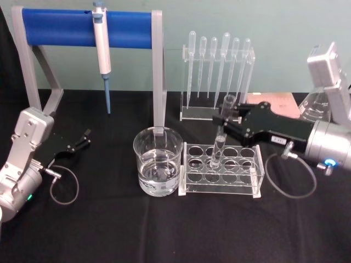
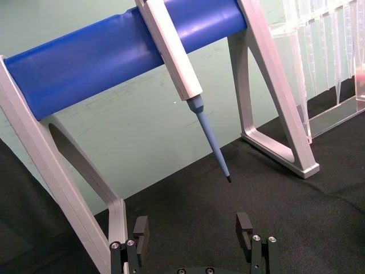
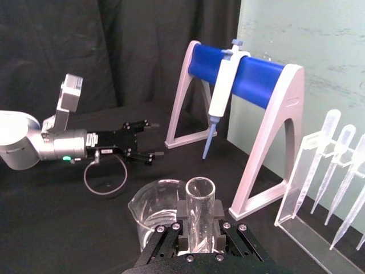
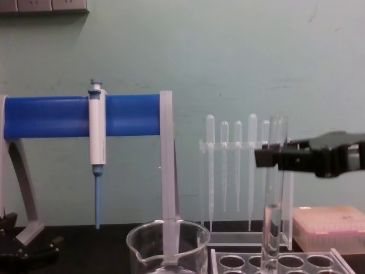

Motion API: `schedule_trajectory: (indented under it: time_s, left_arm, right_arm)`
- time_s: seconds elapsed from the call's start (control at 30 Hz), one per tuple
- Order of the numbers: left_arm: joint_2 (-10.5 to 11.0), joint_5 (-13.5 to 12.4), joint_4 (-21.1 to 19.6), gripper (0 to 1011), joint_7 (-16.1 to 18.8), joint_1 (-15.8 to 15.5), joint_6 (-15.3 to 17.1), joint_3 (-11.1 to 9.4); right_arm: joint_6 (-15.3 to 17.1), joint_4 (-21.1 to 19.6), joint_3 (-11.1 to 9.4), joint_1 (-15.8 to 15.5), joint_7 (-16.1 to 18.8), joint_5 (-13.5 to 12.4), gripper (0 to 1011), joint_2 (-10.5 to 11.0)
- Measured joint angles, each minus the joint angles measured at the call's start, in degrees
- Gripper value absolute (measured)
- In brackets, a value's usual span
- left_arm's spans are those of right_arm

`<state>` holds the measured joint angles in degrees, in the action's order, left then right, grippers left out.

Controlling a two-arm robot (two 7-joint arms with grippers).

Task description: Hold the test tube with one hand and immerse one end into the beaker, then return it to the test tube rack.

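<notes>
The test tube is a long clear glass tube, tilted slightly, with its round lower end down among the holes of the clear tube rack. My right gripper is shut on the tube's upper part, just below its rim. In the chest view the test tube rises from the rack into the right gripper. From the right wrist the tube's open mouth stands between the fingers. The beaker, holding clear liquid, sits just left of the rack. My left gripper rests open at the far left.
A blue-barred stand holds a white and blue pipettor at the back left. A clear rack of plastic pipettes stands behind the tube rack. A glass flask and a pink box are at the right.
</notes>
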<state>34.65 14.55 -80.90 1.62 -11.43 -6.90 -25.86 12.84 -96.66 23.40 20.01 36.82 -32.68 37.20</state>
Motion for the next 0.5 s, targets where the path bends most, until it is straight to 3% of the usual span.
schedule_trajectory:
  time_s: [0.5]
  left_arm:
    - [-0.01, 0.0, 0.0, 1000, 0.0, 0.0, 0.0, 0.0]
  right_arm:
    - [3.38, -1.7, 0.4, 3.83, 0.2, -3.4, 241, 2.57]
